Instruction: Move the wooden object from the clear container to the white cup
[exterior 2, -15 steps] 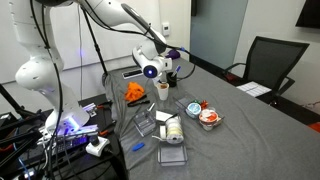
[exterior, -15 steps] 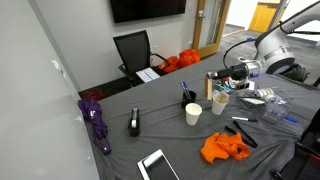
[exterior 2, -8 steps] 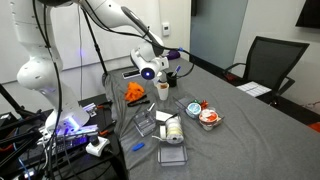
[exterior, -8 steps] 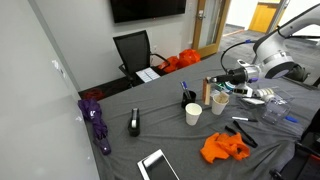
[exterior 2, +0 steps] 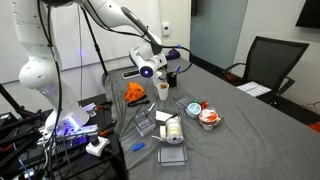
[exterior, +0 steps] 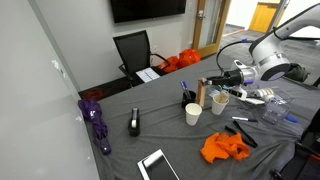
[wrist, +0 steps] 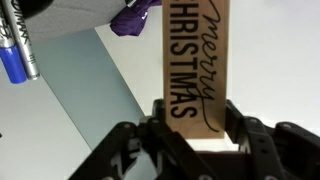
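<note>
My gripper is shut on a flat wooden block and holds it upright in the air. In the wrist view the block reads "merry CHRISTMAS" and sits between both fingers. The white cup stands on the grey table just below and in front of the block. Another white cup stands to its right, under the wrist. In an exterior view the gripper hovers above the white cup.
A black cup with pens stands right behind the white cup. An orange cloth, black markers, crinkly clear packs, a purple umbrella, a black device and a tablet lie on the table. A chair stands behind.
The gripper has carried the wooden block left, away from the clear container and closer to the white cup.
</note>
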Controlling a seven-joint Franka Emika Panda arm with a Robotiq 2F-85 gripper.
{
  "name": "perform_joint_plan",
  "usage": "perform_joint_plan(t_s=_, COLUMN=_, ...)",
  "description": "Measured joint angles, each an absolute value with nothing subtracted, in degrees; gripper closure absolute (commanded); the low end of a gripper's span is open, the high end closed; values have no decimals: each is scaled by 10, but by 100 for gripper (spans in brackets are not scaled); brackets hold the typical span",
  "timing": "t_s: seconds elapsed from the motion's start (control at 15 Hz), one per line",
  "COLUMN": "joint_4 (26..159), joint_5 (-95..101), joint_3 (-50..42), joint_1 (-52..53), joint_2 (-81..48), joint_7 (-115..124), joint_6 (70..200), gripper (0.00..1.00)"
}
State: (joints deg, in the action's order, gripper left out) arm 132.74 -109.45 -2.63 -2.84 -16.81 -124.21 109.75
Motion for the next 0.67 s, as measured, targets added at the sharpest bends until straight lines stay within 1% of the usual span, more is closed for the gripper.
perform_joint_plan(t_s=0.67, joint_4=1329, joint_5=-1095, joint_3=-26, joint_1=5, joint_2=-168, joint_7=-1344, joint_6=1147, gripper=69)
